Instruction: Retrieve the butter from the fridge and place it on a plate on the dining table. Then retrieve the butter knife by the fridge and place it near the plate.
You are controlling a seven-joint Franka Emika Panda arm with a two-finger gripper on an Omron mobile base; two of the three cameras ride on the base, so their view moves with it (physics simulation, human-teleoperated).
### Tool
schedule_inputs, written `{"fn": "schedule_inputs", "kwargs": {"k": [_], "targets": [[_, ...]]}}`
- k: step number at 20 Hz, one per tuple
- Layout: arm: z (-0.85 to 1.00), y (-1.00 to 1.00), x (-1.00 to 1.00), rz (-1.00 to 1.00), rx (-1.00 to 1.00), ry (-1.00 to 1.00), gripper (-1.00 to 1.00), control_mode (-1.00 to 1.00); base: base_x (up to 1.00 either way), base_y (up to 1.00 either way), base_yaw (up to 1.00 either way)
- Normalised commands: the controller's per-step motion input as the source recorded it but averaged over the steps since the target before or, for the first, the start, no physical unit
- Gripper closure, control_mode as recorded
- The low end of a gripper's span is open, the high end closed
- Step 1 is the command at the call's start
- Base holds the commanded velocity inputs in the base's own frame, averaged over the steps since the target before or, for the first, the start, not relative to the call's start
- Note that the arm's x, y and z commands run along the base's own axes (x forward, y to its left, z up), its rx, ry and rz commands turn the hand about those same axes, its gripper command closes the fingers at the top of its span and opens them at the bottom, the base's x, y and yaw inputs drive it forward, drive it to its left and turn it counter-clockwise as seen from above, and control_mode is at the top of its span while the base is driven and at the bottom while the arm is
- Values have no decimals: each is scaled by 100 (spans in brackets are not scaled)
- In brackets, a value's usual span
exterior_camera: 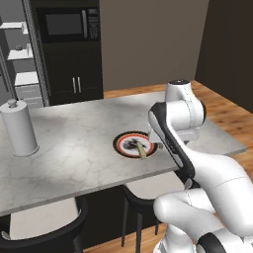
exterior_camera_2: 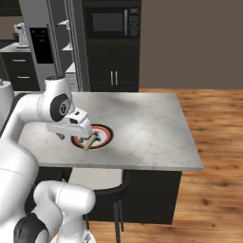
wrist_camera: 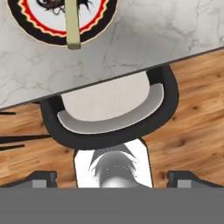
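I use the plate (exterior_camera: 129, 144) as my reference. It sits flat on the dining table (exterior_camera: 74, 143), close to the table's near edge. The butter (exterior_camera: 142, 150) lies on the plate, a pale stick stretching from the dark patterned centre out across the red-orange rim, its outer end pointing toward the table's near edge. In the hand view I see that end (wrist_camera: 73, 27) poking just past the plate's rim (wrist_camera: 94, 27) onto the marble.

The gripper (exterior_camera_2: 76, 138) hangs short of the plate, out past the table's near edge, apart from the butter and not touching it. In the hand view the two dark finger tips (wrist_camera: 41, 177) stand far apart at the bottom corners, so the jaws are spread wide with nothing between them. The butter and plate lie at the top of that view, well away from the tips.

Below the plate's side of the table a dark stool with a pale seat (wrist_camera: 111, 109) is tucked under the marble edge. Far from the plate along the table stands a grey cylinder (exterior_camera: 19, 127). Behind the table, beyond the plate, the fridge (exterior_camera_2: 59, 42) stands open, showing white shelves.
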Motion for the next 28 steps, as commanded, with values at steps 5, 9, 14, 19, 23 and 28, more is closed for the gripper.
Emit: {"fn": "schedule_inputs", "kwargs": {"k": [5, 9, 14, 19, 23, 28], "targets": [[-27, -36, -32, -6, 0, -7, -100, -100, 0, 0, 0], [-18, -22, 0, 0, 0, -10, -100, -100, 0, 0, 0], [-2, -4, 3, 0, 0, -3, -100, -100, 0, 0, 0], [0, 0, 0, 0, 0, 0, -100, -100, 0, 0, 0], [0, 0, -4, 0, 0, 0, -100, -100, 0, 0, 0], [0, 0, -7, 0, 0, 0, -100, 100, -7, 0, 0]]}}
